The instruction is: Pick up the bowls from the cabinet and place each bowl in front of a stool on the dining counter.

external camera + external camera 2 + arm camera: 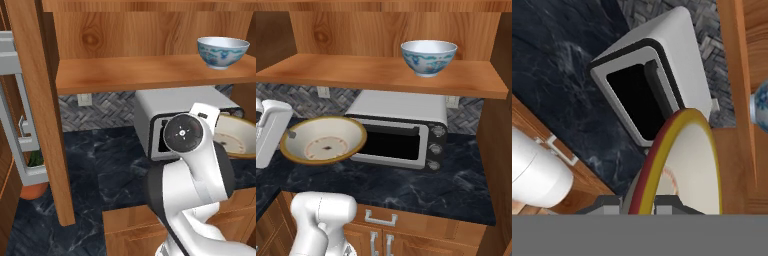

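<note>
Looking like a home kitchen, rendered. Evidence: a toaster oven [401,132] is sitting on a black white-veined marble countertop [421,187], wood drawer fronts with silver handles [380,218] are running below it, and a grey herringbone tile backsplash [100,112] with a wall outlet [84,99] is showing behind. A wood-grain wall cabinet shelf [356,72] is holding a blue-patterned bowl [428,57]. A potted plant [34,187] is sitting at the counter's left end.
</note>
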Motion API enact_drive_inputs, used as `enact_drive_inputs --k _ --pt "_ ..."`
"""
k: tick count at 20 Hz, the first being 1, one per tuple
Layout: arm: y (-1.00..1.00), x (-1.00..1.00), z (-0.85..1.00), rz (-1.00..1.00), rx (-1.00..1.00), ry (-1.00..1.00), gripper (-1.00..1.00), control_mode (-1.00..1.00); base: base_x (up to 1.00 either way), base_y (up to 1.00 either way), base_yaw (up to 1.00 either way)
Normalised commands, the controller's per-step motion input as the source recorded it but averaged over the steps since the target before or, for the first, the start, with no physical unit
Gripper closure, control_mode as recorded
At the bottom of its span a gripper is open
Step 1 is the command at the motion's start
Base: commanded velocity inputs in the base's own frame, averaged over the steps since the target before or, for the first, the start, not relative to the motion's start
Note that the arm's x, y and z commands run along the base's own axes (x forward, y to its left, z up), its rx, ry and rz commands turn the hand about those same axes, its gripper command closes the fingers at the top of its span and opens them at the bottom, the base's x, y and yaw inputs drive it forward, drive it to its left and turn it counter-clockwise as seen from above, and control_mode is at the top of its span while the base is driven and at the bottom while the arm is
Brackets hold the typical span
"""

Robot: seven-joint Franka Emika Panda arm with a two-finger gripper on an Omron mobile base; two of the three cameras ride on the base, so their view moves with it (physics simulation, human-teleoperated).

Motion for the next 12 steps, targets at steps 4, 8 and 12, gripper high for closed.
enact_drive_inputs --k 4,8,12 --pt "0.0 0.0 0.0 0.0 0.0 0.0 1.0 -1.0 0.0 0.0 0.0" --pt "0.0 0.0 0.0 0.0 0.0 0.0 1.0 -1.0 0.0 0.0 0.0" --pt "0.0 0.0 0.0 -0.01 0.0 0.0 1.0 -1.0 0.0 0.0 0.0"
